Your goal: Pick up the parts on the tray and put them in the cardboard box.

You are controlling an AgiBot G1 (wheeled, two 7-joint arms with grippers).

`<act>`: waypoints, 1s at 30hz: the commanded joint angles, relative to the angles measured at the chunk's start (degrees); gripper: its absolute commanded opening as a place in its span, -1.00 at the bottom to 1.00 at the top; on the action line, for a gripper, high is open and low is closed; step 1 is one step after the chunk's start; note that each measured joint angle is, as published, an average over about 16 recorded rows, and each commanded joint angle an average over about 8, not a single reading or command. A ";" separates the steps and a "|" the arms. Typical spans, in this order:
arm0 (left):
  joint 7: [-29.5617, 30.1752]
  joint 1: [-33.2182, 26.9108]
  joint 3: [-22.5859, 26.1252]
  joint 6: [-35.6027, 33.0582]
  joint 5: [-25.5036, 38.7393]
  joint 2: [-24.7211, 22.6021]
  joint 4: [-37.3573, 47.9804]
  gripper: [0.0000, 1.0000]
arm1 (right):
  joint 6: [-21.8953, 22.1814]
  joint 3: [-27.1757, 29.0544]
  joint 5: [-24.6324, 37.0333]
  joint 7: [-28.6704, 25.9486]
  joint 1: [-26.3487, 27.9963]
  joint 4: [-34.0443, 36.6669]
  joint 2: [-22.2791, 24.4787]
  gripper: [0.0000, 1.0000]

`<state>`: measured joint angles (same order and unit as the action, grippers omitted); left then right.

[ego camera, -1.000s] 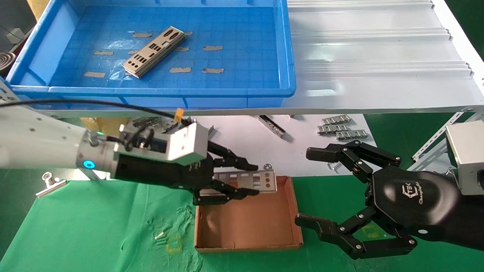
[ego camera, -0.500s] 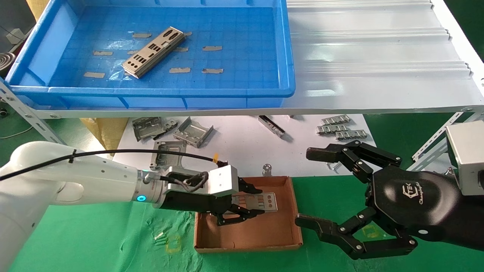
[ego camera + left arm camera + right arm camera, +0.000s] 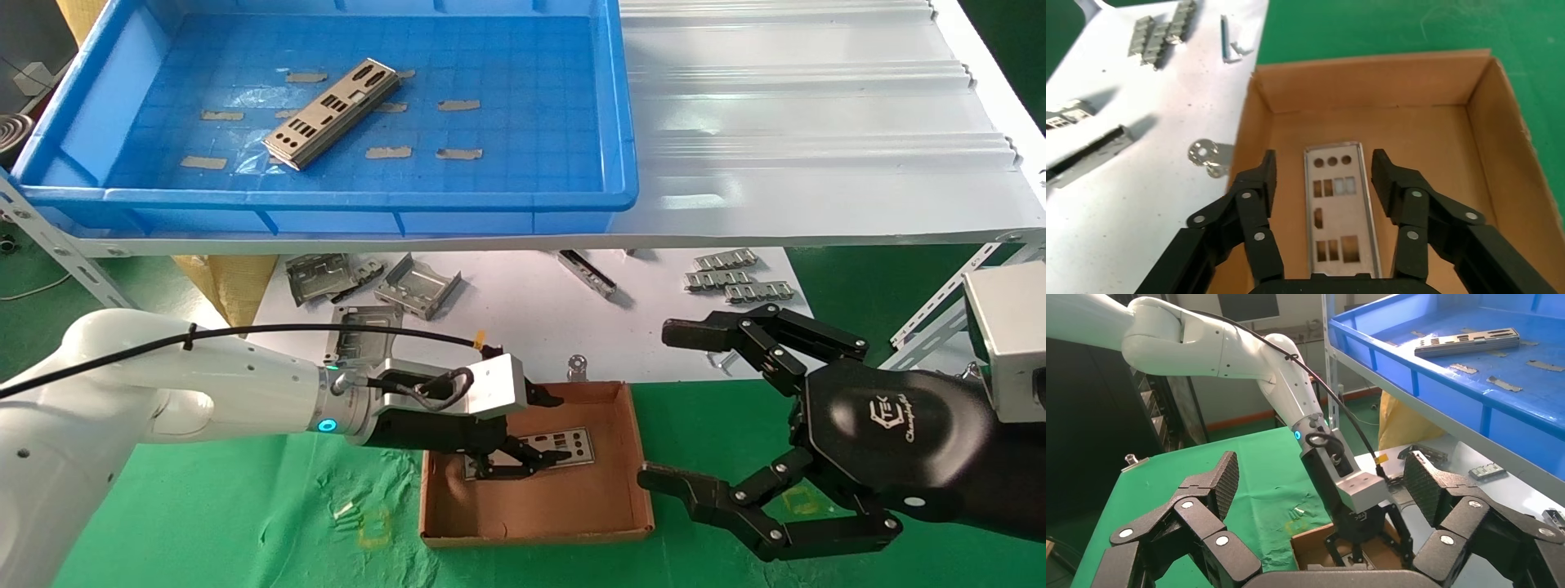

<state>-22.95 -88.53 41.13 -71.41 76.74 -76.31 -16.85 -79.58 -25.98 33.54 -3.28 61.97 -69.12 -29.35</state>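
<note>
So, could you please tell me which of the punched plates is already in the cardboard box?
The plate lying between the open left pincer's fingers; the other plates lie in the blue tray.

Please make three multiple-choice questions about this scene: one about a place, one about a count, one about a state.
1. Where is the plate by the left hand?
A. in the cardboard box
B. on the green cloth
C. in the blue tray

2. How many plates lie in the blue tray?
A. none
B. several
C. one

3. The left hand's fingers are:
A. shut on the plate
B. open, apart from the plate
C. hidden

Answers: 1 A, it lies flat on the box floor. 2 B, a stack of plates lies there. 3 B, gaps show on both sides.
</note>
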 commanded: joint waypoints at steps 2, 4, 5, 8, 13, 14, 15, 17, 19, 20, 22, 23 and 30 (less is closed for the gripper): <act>-0.45 -0.39 -0.17 -0.36 -0.63 -0.17 0.65 1.00 | 0.00 0.00 0.00 0.00 0.00 0.00 0.00 1.00; -0.58 -0.63 -0.48 -1.76 -1.44 0.11 0.86 1.00 | 0.00 0.00 0.00 0.00 0.00 0.00 0.00 1.00; -0.58 -0.73 -0.67 -2.62 -1.91 0.29 0.98 1.00 | 0.00 0.00 0.00 0.00 0.00 0.00 0.00 1.00; -0.18 -0.95 -1.49 -5.90 -3.68 1.09 1.46 1.00 | 0.00 0.00 0.00 0.00 0.00 0.00 0.00 1.00; 1.38 -1.02 -3.01 -11.31 -6.73 2.61 2.39 1.00 | 0.01 0.00 0.00 0.00 -0.01 0.01 0.00 1.00; 1.67 -1.00 -3.24 -12.16 -7.20 2.88 2.56 1.00 | 0.01 0.00 -0.01 0.00 -0.01 0.01 0.00 1.00; 1.90 -0.99 -3.41 -12.83 -7.56 3.10 2.70 1.00 | 0.01 0.00 -0.01 0.00 -0.01 0.01 0.00 1.00; 2.17 -1.00 -3.58 -13.53 -7.92 3.36 2.91 1.00 | 0.01 0.01 -0.01 0.00 -0.01 0.01 0.01 1.00; 2.28 -0.99 -3.70 -14.01 -8.17 3.55 3.06 1.00 | 0.01 0.01 -0.01 0.00 -0.02 0.01 0.01 1.00; 2.16 -0.98 -3.66 -13.82 -8.07 3.49 3.01 1.00 | 0.01 0.00 -0.01 0.00 -0.01 0.01 0.01 1.00; 2.07 -0.93 -3.64 -13.57 -8.01 3.45 2.87 1.00 | 0.00 0.00 -0.01 0.00 -0.01 0.01 0.01 1.00; 2.07 -0.88 -3.65 -13.45 -8.01 3.47 2.73 1.00 | 0.00 0.01 -0.01 0.00 -0.01 0.01 0.01 1.00; 3.95 0.84 -4.94 -13.32 -9.61 5.74 -1.01 1.00 | -0.02 0.01 -0.01 0.00 -0.02 0.01 0.01 1.00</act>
<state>-18.73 -87.44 36.01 -84.69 66.92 -70.25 -18.39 -79.59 -25.97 33.53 -3.27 61.96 -69.11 -29.34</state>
